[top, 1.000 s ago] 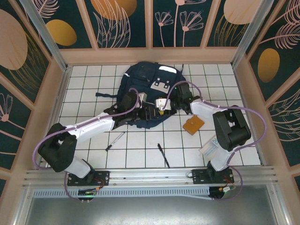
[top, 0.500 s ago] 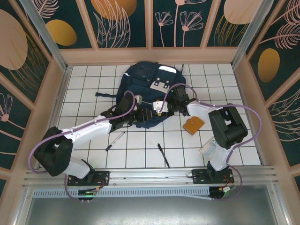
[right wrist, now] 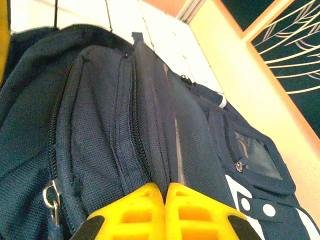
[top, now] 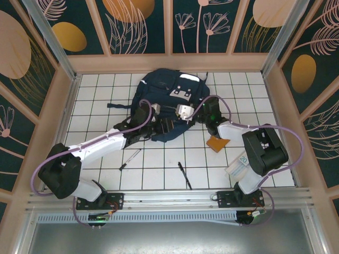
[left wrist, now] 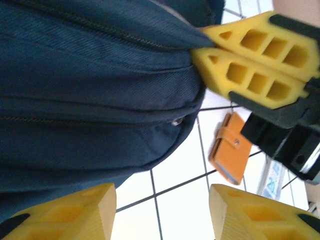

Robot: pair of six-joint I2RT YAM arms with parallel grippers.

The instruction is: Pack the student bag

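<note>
Opening the large navy-blue fabric backpack (right wrist: 100, 125): right tool (right wrist: 165, 195) clamps its fabric; left tool (left wrist: 161, 205), spread, should probably grip opposite.

Top camera: high behind arm bases (top: 100, 202), looking down over bench (top: 95, 95). Wrist cameras: close-up, both facing student bag (top: 159, 87), shared with top view; left's catches right tool (left wrist: 200, 44).

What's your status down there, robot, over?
Left gripper open at backpack edge. Right gripper pinched shut on its fabric. Orange wallet, pen, second pen loose nearby.
</note>
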